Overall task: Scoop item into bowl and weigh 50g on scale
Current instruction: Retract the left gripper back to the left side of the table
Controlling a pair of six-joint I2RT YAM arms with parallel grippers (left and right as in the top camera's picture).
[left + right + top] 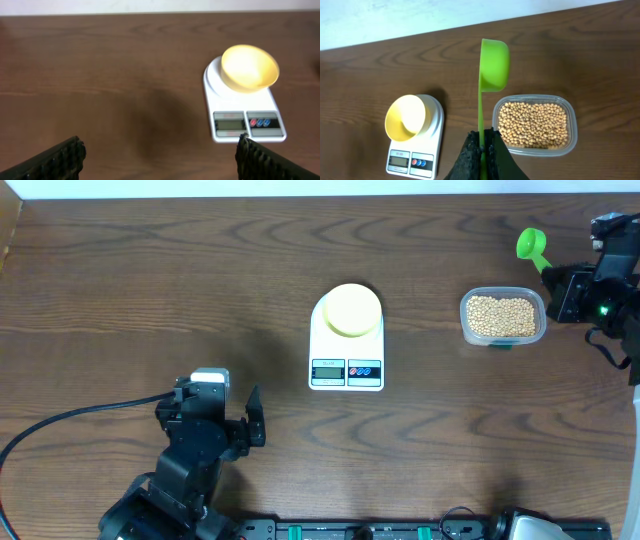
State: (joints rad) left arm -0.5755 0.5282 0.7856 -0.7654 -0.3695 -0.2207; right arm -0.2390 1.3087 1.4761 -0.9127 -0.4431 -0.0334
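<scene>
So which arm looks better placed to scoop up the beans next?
Right, probably: the right gripper is shut on the green scoop, close by the beans. The left gripper is open, empty, and short of the scale.

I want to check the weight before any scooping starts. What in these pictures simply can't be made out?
- Display of the scale: digits too small in the overhead, blurred in both wrist views.
- Green scoop: handle end hidden inside the shut right gripper, right wrist view.
- Left gripper: open fingers cut off by the bottom edge, left wrist view.
- Beans: depth hidden under the top layer, every view.
</scene>
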